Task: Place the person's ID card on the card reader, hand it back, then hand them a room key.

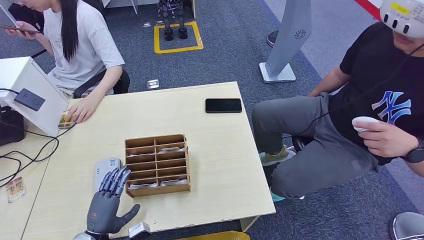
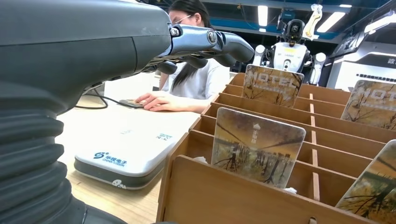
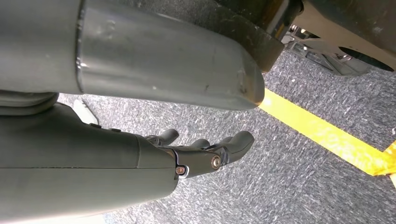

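My left hand [image 1: 107,197] is at the table's near edge, fingers stretched out and apart, holding nothing. Its fingertips reach over the near end of the white card reader [image 1: 103,169], which lies flat just left of the wooden rack [image 1: 157,165]. In the left wrist view the hand [image 2: 93,51] hovers above the reader [image 2: 126,156], and hotel key cards [image 2: 257,147] stand in the rack's slots. A person at the far left rests a hand [image 1: 85,109] on the table beside a small card [image 1: 65,120]. My right hand [image 3: 196,151] hangs over the carpet, fingers loose and empty.
A black phone [image 1: 223,105] lies at the table's far right. A white box with a black device [image 1: 30,99] and cables stands on the left table, and another card [image 1: 15,189] lies there. A second person [image 1: 370,115] sits close to the table's right side.
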Controlling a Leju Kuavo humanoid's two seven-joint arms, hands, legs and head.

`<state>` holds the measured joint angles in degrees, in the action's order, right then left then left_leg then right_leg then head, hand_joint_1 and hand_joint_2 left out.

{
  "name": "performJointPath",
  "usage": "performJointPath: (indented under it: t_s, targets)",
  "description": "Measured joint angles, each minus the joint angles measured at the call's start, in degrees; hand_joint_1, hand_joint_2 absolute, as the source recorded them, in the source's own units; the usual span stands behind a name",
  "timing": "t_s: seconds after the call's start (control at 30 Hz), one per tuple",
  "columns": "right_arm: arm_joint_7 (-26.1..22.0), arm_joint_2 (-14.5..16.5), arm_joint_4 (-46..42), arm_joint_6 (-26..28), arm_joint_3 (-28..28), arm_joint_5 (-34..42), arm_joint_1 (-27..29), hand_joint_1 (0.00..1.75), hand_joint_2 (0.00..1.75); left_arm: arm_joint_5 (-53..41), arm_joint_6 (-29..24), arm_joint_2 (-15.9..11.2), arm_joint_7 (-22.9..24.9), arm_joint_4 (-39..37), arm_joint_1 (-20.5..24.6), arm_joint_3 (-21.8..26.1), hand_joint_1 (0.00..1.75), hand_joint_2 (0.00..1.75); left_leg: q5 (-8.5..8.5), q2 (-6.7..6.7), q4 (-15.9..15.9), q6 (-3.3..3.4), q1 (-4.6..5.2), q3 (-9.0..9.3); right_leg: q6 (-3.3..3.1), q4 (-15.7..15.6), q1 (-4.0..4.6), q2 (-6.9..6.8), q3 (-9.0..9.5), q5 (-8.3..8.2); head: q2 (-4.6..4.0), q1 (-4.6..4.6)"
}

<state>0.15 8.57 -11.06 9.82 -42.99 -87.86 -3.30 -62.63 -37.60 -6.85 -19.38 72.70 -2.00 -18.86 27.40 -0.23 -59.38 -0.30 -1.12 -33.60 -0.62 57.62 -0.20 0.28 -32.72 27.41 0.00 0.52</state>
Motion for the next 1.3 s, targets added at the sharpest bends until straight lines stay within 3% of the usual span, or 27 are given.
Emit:
performJointPath:
  t_s: [0.77,1.3]
  targets:
    - [-0.22,0.02,0.0,0.01,-0.38,0.06,-0.01,0.0,0.0,-1.58,1.31,-0.8,-0.71,4.29,-2.03,-3.41,0.0,1.75,0.0,0.0,0.0,0.0,0.0,0.0,0.0,0.0,0.0,0.0,0.0,0.0,0.0,-0.01]
    - [-0.24,0.04,0.0,-0.03,-0.44,-0.2,-0.02,0.0,0.0,-2.59,0.64,-1.21,2.1,4.41,-1.44,-5.33,0.0,1.75,0.0,0.0,0.0,0.0,0.0,0.01,0.0,0.0,0.0,0.0,0.0,0.0,0.0,0.0]
